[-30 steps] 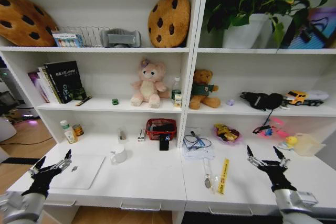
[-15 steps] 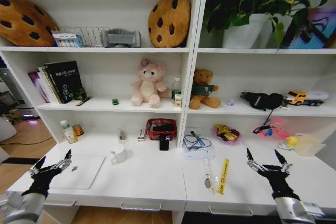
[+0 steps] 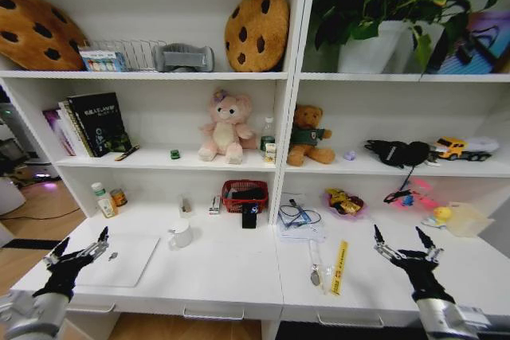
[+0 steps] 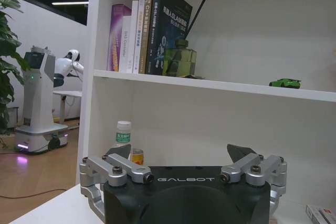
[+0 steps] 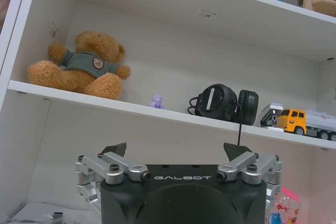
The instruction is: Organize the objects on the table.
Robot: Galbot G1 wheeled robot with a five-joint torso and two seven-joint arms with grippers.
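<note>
Head view, left gripper [image 3: 80, 245] over silver laptop [image 3: 119, 259], right gripper [image 3: 404, 241] beside yellow strip [image 3: 340, 267], fingers spread

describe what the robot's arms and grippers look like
Both the left gripper and the right gripper have a matte black body with slim, pointed black fingers. Up close, the left gripper and right gripper show brushed silver metal linkages with dark screw heads and "GALBOT" lettering on the black housing. Grey cylindrical wrist segments sit behind them.
</note>
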